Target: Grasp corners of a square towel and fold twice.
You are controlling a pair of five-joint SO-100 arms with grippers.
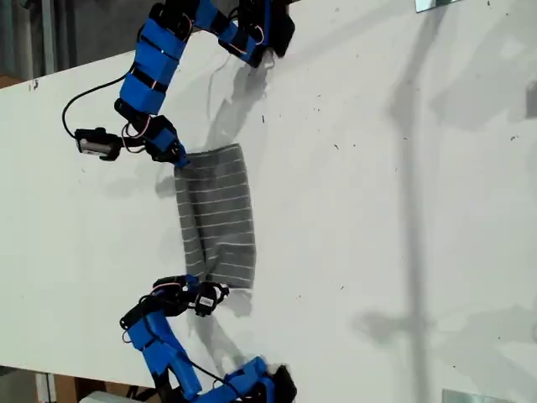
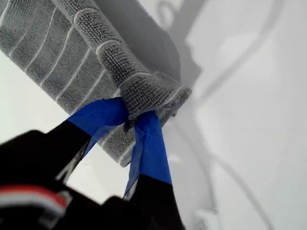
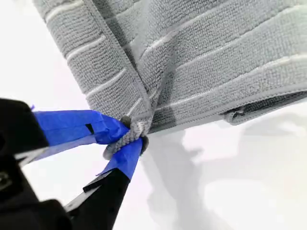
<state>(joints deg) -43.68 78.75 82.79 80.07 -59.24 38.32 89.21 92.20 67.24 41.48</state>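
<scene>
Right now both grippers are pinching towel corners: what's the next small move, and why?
Probably carry both corners together across the towel toward the exterior view's right. My first gripper and my second gripper are each shut on a bunched corner, and the cloth already shows a layer lapped over itself, so the fold looks only partly laid. I can't tell which arm is which in the exterior view.

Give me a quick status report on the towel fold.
My first gripper shut on a towel corner. My second gripper shut on another. Towel partly folded on the table. Nothing in the way.
</scene>
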